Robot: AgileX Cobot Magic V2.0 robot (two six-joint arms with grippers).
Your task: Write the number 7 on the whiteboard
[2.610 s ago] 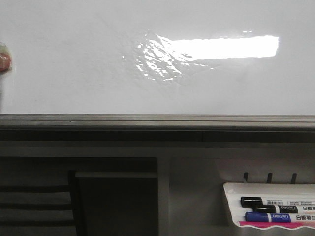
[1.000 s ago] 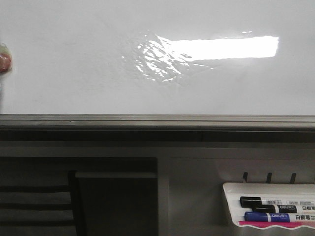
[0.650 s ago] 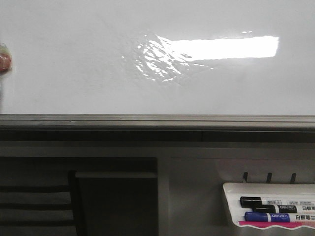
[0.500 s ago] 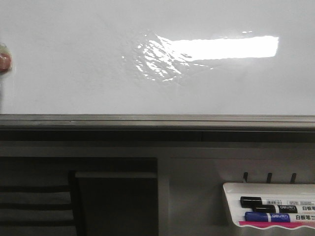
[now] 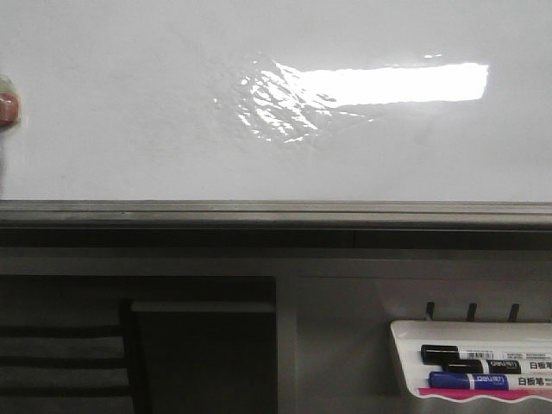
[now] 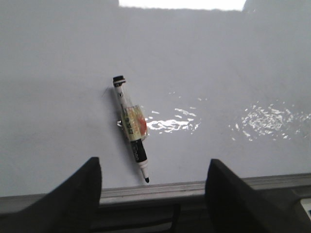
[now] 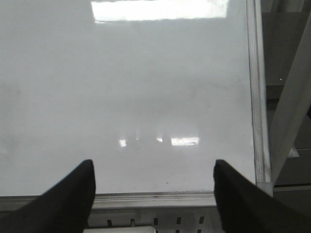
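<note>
The whiteboard (image 5: 129, 129) fills the upper front view, glossy white with a glare patch and a grey edge rail (image 5: 276, 211). No number 7 shows on it in any view. In the left wrist view an uncapped black marker (image 6: 130, 124) with a yellow and red label lies on the whiteboard (image 6: 218, 73), its tip by the rail. My left gripper (image 6: 153, 167) is open and empty, short of the marker. My right gripper (image 7: 154, 167) is open and empty over the board's (image 7: 146, 73) near edge by its right corner. A small red-orange bit (image 5: 7, 108) shows at the front view's left edge.
A white marker tray (image 5: 405, 332) hangs below the rail at the lower right, holding two black pens (image 5: 470, 354) and a blue pen (image 5: 470, 379). Dark shelving (image 5: 198, 354) sits under the board. A grey frame post (image 7: 286, 111) stands right of the board.
</note>
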